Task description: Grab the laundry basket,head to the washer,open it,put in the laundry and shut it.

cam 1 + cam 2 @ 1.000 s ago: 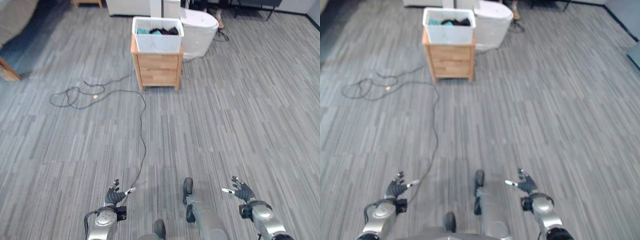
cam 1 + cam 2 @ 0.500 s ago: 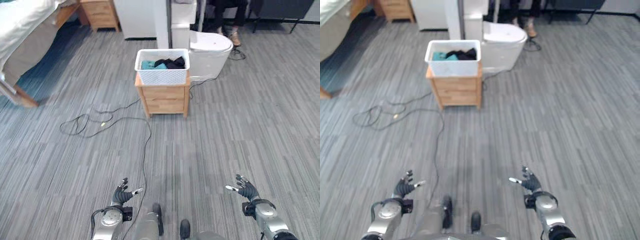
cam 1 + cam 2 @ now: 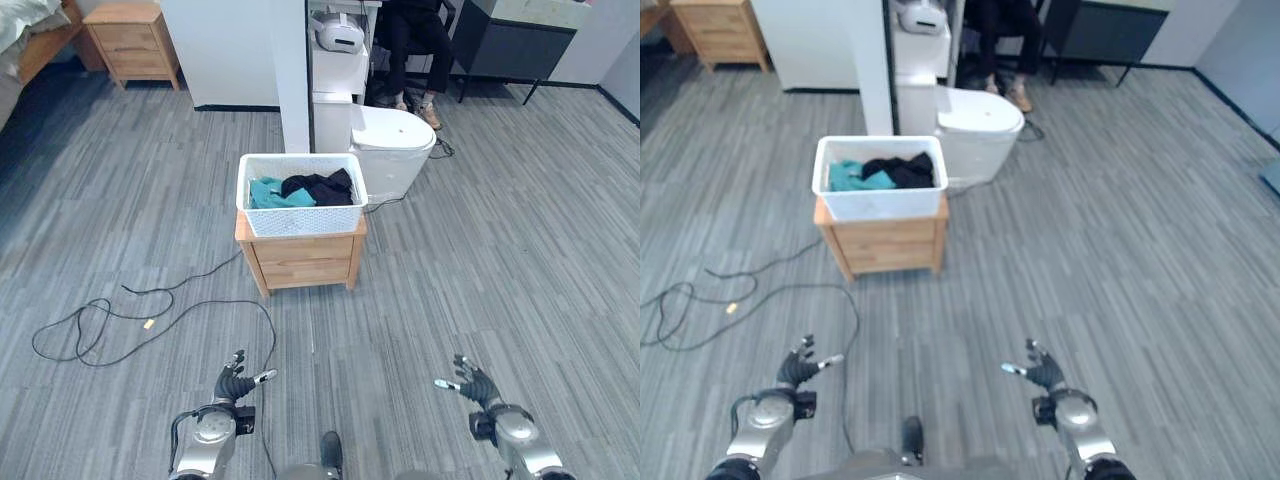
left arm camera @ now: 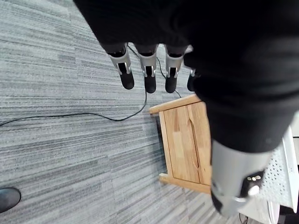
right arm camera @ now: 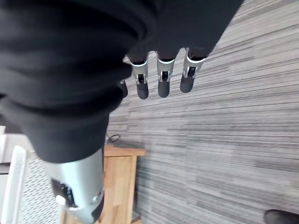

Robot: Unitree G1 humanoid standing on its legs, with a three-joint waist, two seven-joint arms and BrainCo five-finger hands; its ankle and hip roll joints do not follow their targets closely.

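A white perforated laundry basket (image 3: 300, 194) holding teal and black clothes (image 3: 305, 188) sits on a small wooden nightstand (image 3: 302, 259) ahead of me. Just behind it stands a white rounded toilet (image 3: 390, 148). My left hand (image 3: 234, 385) hovers low over the floor at the lower left, fingers straight and empty. Over at the lower right my right hand (image 3: 473, 382) is likewise open and holds nothing. Both hands are well short of the basket. The left wrist view shows the nightstand (image 4: 184, 142) past my straight fingers (image 4: 149, 77).
A black cable (image 3: 140, 320) loops on the floor left of the nightstand. A white pillar (image 3: 290, 60) and a seated person's legs (image 3: 412, 40) are behind the toilet. A wooden dresser (image 3: 125, 40) stands at the far left, a dark cabinet (image 3: 510, 45) at the far right.
The camera has moved forward and the view has lifted, so the basket and nightstand appear nearer and lower in the picture. Both hands stay open and low.
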